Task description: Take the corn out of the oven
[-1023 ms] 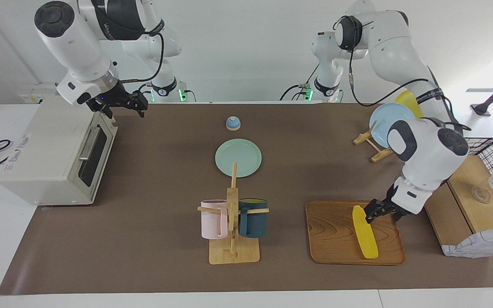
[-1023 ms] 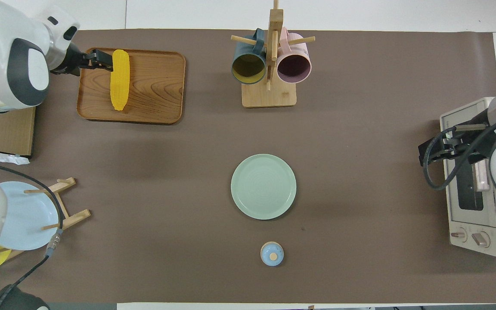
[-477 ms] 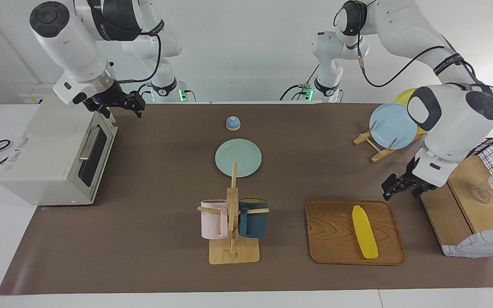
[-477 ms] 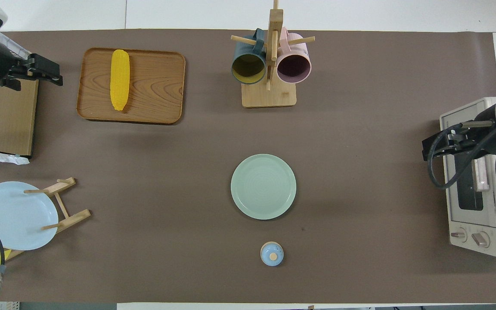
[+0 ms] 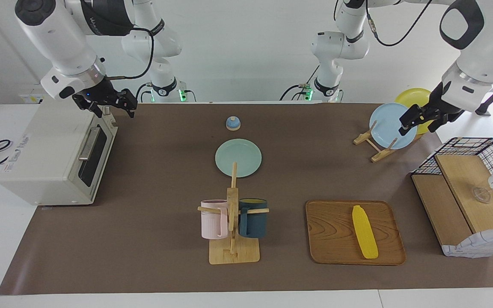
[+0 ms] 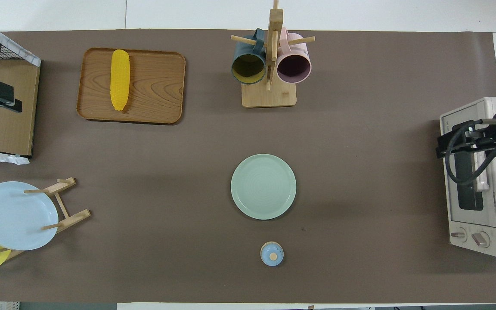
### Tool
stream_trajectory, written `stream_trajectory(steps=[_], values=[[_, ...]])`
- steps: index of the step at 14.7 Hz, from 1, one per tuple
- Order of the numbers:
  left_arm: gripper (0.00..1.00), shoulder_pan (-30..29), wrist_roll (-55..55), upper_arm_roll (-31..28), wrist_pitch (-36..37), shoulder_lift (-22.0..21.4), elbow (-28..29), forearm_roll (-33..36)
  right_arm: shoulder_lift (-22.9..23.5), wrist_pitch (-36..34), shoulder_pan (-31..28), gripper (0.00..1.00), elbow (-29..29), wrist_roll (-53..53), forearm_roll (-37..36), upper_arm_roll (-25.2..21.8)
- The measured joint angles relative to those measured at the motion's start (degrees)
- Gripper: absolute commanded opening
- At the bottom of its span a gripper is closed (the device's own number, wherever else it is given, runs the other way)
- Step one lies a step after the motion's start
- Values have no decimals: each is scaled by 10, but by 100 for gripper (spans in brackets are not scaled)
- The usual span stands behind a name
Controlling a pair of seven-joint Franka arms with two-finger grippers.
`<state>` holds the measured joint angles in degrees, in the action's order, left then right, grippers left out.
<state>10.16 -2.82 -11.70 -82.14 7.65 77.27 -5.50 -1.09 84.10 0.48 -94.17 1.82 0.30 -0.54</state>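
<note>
Overhead view first: the bright yellow ridged corn cob [image 6: 119, 79] lies on the rectangular wooden tray [image 6: 153, 99], toward the left arm's end of the table, with nothing gripping it. In the facing view the same corn [image 5: 365, 232] rests crosswise on the tray [image 5: 332, 233], well apart from the boxy off-white toaster oven [image 5: 45, 158], which sits at the right arm's end with its dark glass door up and closed.

Up in the air by the wooden shelf box hangs the left gripper [image 5: 422, 117]; its 2 fingers stand wide apart and hold nothing. A round pale blue plate [image 5: 390, 125] and a round yellow plate [image 5: 415, 100] stand on a wooden plate rack, behind it in the facing view.

Above the oven's top front edge, toward the end farther from the robots, is the right gripper [image 5: 111, 104]. Its fingers are spread wide too, empty, and I cannot tell whether they touch the oven's casing.

Between the 2 ends stand a wooden mug tree with 1 pink mug [image 5: 213, 219] and 1 dark teal mug [image 5: 253, 217], a round mint-green plate [image 5: 238, 157] nearer the robots, and a small blue domed bell [image 5: 233, 123] nearer still.
</note>
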Motion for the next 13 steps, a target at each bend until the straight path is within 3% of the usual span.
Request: stream_trajectory(steps=[3,8,13], values=[[100,-54,-10,63,31,-44,20,4,-6,0,1,100,2,0,0,0],[100,-99,-32,132,26,-130,138,12,-11,-1,0,100,2,0,0,-4],[100,-97,-44,142,-22,-137,158,12,-11,-1,0,100,2,0,0,-4]])
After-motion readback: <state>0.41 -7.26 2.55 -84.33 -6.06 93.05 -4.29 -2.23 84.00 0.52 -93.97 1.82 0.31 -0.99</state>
